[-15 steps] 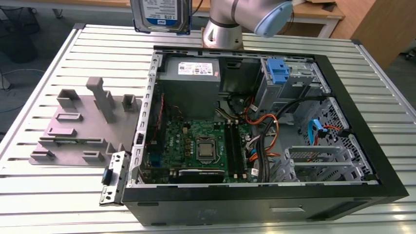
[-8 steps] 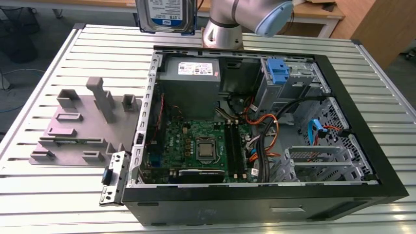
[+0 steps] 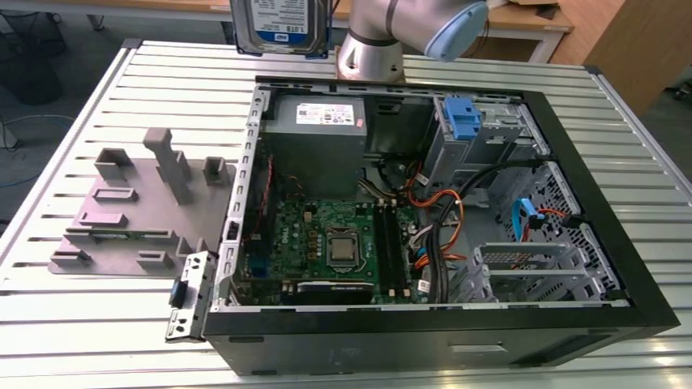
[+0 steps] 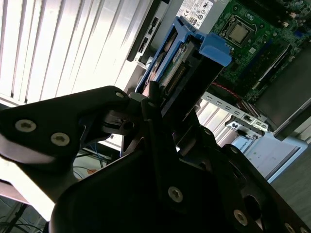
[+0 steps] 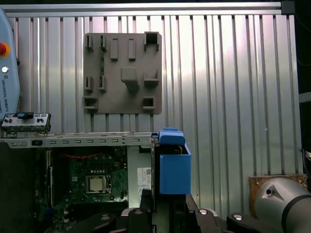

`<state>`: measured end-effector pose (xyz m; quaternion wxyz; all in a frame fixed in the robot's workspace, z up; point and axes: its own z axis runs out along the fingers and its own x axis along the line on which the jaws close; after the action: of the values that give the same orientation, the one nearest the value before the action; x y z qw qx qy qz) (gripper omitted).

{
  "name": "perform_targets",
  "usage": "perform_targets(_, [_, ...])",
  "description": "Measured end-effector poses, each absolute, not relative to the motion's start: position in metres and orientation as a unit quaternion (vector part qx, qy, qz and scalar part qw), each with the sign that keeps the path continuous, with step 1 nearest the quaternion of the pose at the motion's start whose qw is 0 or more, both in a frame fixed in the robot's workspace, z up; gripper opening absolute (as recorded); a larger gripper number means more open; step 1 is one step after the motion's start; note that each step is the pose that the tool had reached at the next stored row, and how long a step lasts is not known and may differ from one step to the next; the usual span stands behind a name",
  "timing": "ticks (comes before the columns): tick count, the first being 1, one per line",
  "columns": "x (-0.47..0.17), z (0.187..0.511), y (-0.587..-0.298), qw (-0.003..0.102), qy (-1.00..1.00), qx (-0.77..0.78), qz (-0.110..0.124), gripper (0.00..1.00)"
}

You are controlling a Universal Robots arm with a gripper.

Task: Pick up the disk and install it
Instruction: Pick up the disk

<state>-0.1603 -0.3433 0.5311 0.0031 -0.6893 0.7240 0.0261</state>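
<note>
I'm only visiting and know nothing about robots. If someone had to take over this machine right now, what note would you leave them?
Hand: shut on the disk, gripping it at one end, with its blue rail frame pointing away from the hand.
Disk: in the air, clear of the table, near the far wall of the open computer case in the exterior view.
Grey plastic holder: on the table beside the case, at the exterior view's left.
Done: the disk is picked up.
Left: installing it; the disk is not yet inside the case.
</note>
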Motion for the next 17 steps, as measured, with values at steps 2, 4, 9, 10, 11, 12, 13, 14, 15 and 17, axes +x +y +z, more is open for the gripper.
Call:
perform_targets(2, [-0.1603, 0.5305, -0.3433, 0.003, 0.724, -0.689, 0.026, 0.35])
perform_targets(4, [-0.1603, 0.5299, -0.3433, 0.003, 0.724, -0.689, 0.026, 0.35])
perform_targets(9, [-0.1591, 0.5288, -0.3433, 0.003, 0.724, -0.689, 0.026, 0.35])
perform_targets(10, [-0.1585, 0.5285, -0.3433, 0.003, 0.724, -0.689, 0.026, 0.35])
perform_targets(11, [-0.1578, 0.5282, -0.3433, 0.003, 0.724, -0.689, 0.026, 0.35])
perform_targets(12, [-0.1571, 0.5281, -0.3433, 0.003, 0.724, -0.689, 0.026, 0.35])
perform_targets(13, [-0.1562, 0.5279, -0.3433, 0.003, 0.724, -0.689, 0.026, 0.35])
perform_targets(14, [-0.1555, 0.5277, -0.3433, 0.003, 0.724, -0.689, 0.026, 0.35])
perform_targets(15, [-0.1551, 0.5276, -0.3433, 0.003, 0.724, -0.689, 0.026, 0.35])
perform_targets(17, [-0.1551, 0.5276, -0.3433, 0.003, 0.724, -0.689, 0.026, 0.35])
